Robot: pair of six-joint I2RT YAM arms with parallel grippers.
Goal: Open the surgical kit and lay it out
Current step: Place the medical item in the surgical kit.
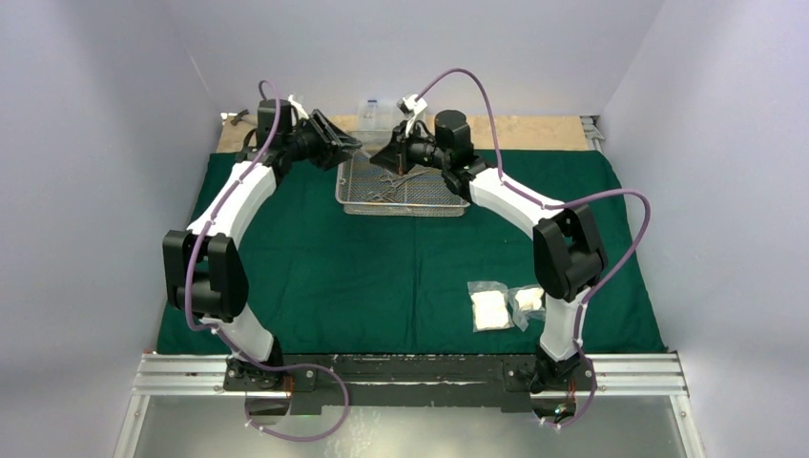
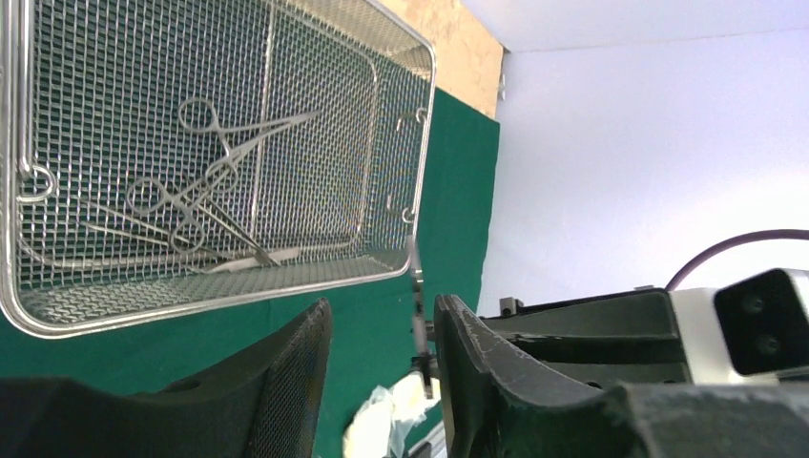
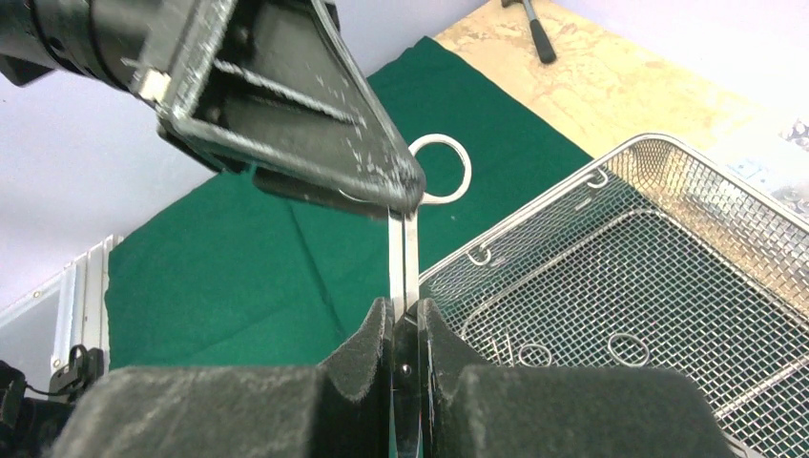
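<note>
The dark green cloth wrap (image 1: 382, 277) lies spread flat on the wooden desk (image 1: 534, 132). The rectangular steel wire-mesh tray (image 1: 420, 197) sits on its far middle. Both arms reach in over the tray's left end, where a handover seems to be under way.

The right hand (image 3: 405, 320) is pressed together on the twin shafts of a slim scissors-like steel instrument (image 3: 405, 258) and holds it up in the air, clear of the tray. Its ring handle (image 3: 467, 170) points away from that hand.

The left hand (image 2: 383, 305) sits at the ring end with its fingers (image 2: 458, 372) partly spread. The instrument stands in the gap, close to one pad but not visibly pinched by either.

Several more small steel ringed instruments (image 2: 196, 205) lie crossed on the tray's mesh floor. Clear packets of white gauze (image 1: 491, 309) rest on the cloth near the right arm's base.

The instrument looks light, stiff and polished, so it is probably slippery against the pads, and it may turn about a single pinch point. The shafts just below the rings look the safest place to take it, flat sides against the pads, with the left hand closed fully before the right lets go. Those left in the tray lie low and overlapping, so each would likely need lifting by a ring or a raised shaft.
</note>
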